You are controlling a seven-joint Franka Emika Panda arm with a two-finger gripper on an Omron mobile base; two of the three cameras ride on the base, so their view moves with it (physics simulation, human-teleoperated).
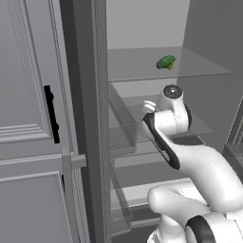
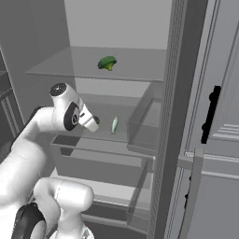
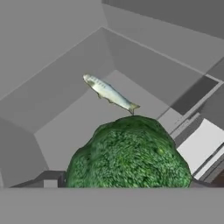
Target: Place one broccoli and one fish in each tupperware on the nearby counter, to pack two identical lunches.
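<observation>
The arm reaches into an open fridge, its hand over the middle glass shelf. In the hand view a broccoli sits right at the gripper, covering the finger tips; the jaws stand wide, and this reads as a grip around the floret's head, though the contact itself is not visible.

Step in hand — judged: carry this floret out of the fridge to a tupperware on the counter.

1. Keep the grip steady; the bumpy head is wide and may roll between the pads.
2. Withdraw straight back along the shelf, staying under the upper shelf and off the side wall.
3. Avoid the pale fish lying flat on the middle shelf just beyond the floret — a sweep could push it deeper.
4. Turn the base towards the counter only after the hand is outside the fridge.

A second broccoli rests on the upper shelf, well apart from the hand.

Hard to make out:
- In both base views the wrist hides the floret.
- Whether the floret is lifted or resting on the glass cannot be told.
- The pad contact points are covered by the floret.
</observation>
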